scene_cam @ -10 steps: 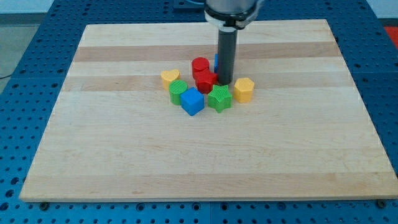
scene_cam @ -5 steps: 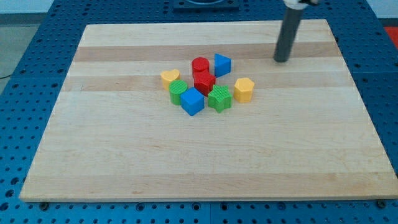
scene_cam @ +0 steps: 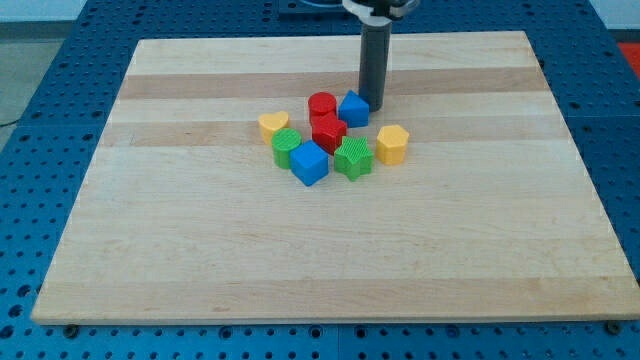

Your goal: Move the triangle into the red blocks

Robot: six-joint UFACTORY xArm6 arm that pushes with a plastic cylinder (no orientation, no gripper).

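Observation:
The blue triangle block [scene_cam: 353, 108] lies near the board's middle, touching or almost touching the red round block [scene_cam: 321, 104] on its left and the red block [scene_cam: 328, 131] below-left of it. My tip [scene_cam: 372, 106] stands just right of the blue triangle, at its upper right edge, touching or nearly touching it.
A yellow heart-shaped block [scene_cam: 272, 124], a green round block [scene_cam: 286, 147], a blue cube [scene_cam: 309, 162], a green block [scene_cam: 353, 158] and a yellow hexagonal block [scene_cam: 393, 144] cluster below the red blocks. The wooden board [scene_cam: 180, 240] lies on a blue perforated table.
My tip went from beside the red blocks out to the upper right, then came back to the triangle's right side. The blue triangle has shifted slightly left and down toward the red blocks.

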